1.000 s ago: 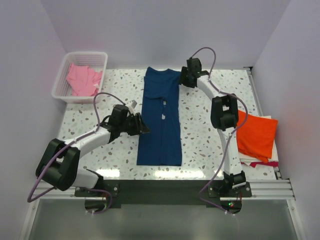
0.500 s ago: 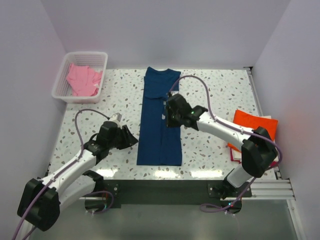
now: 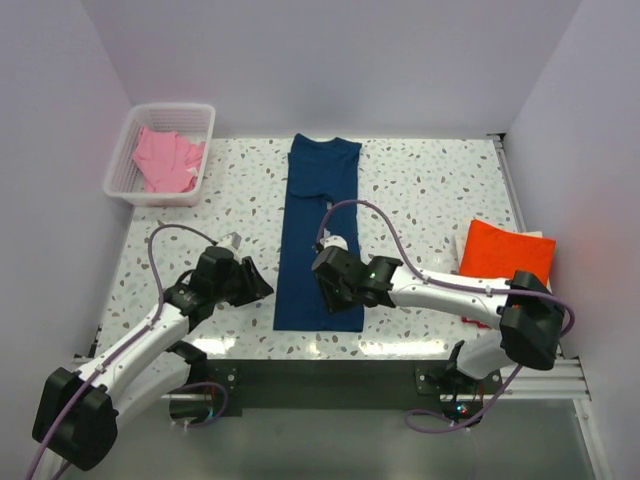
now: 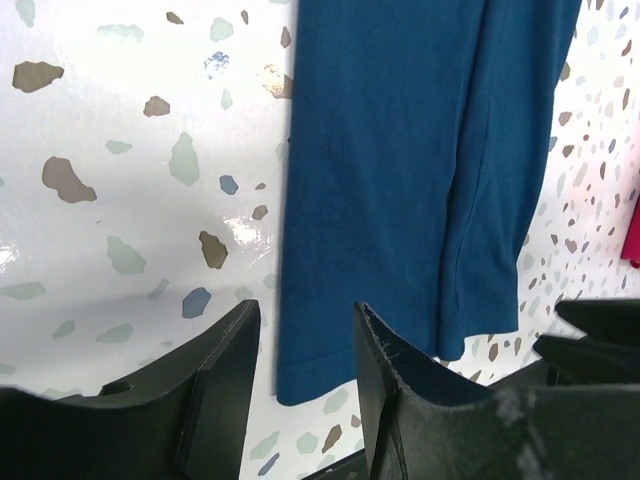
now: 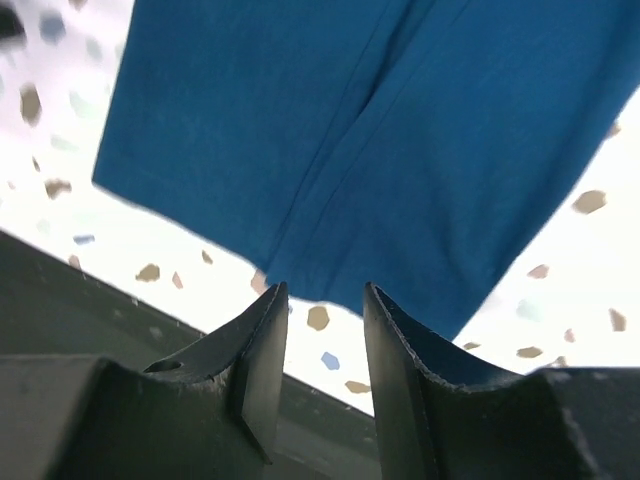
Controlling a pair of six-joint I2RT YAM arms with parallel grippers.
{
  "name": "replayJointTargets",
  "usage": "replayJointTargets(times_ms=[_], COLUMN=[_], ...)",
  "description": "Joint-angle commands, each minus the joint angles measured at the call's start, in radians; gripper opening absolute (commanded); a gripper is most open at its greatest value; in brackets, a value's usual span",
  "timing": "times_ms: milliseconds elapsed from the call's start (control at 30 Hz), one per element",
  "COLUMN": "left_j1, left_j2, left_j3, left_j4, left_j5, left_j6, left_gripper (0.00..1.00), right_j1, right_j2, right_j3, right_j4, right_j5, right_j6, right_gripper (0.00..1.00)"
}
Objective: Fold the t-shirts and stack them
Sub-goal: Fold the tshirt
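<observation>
The navy t-shirt [image 3: 322, 225] lies as a long narrow strip, sleeves folded in, down the middle of the table. It shows in the left wrist view [image 4: 420, 150] and the right wrist view [image 5: 380, 130]. My left gripper [image 3: 262, 283] is open and empty, low by the shirt's near left corner. My right gripper [image 3: 322, 285] is open and empty above the shirt's near hem. The orange t-shirt [image 3: 505, 259] lies folded at the right edge, with a bit of pink cloth under it. A pink t-shirt [image 3: 165, 158] lies crumpled in the basket.
The white lattice basket [image 3: 122, 165] stands at the far left corner. The table's dark front rail [image 3: 320, 355] runs just beyond the shirt's hem. Purple walls close in the left, back and right sides.
My right arm has swung from the shirt's far collar down to its near hem. My left arm has pulled back toward the near left corner. The orange shirt is now partly covered.
</observation>
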Motion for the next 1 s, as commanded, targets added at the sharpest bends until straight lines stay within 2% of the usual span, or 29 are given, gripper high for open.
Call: replayJointTargets(times_ms=[0, 267, 633, 667, 800, 900, 967], left_j1=[-0.007, -0.007, -0.007, -0.007, -0.007, -0.007, -0.008], left_j2=[-0.022, -0.055, -0.071, -0.070, -0.068, -0.052, -0.030], left_j3=[0.054, 0.047, 0.004, -0.007, -0.042, -0.071, -0.090], left_j4=[-0.027, -0.018, 0.045, 0.048, 0.089, 0.120, 0.137], left_j5=[0.015, 0.021, 0.022, 0.019, 0.013, 0.015, 0.016], left_j6=[0.010, 0.013, 0.002, -0.004, -0.025, -0.039, -0.044], left_gripper=[0.47, 0.47, 0.47, 0.47, 0.47, 0.46, 0.45], right_j1=[0.074, 0.160, 0.164, 0.166, 0.166, 0.166, 0.166], right_j2=[0.024, 0.097, 0.159, 0.160, 0.133, 0.094, 0.055], right_j3=[-0.025, -0.008, -0.011, -0.016, -0.022, -0.031, -0.031], right_j4=[0.022, 0.056, 0.088, 0.094, 0.077, 0.050, 0.024], right_j5=[0.033, 0.095, 0.181, 0.180, 0.197, 0.217, 0.226], right_j6=[0.058, 0.099, 0.148, 0.153, 0.177, 0.185, 0.187], right_gripper=[0.40, 0.40, 0.36, 0.34, 0.14, 0.05, 0.03])
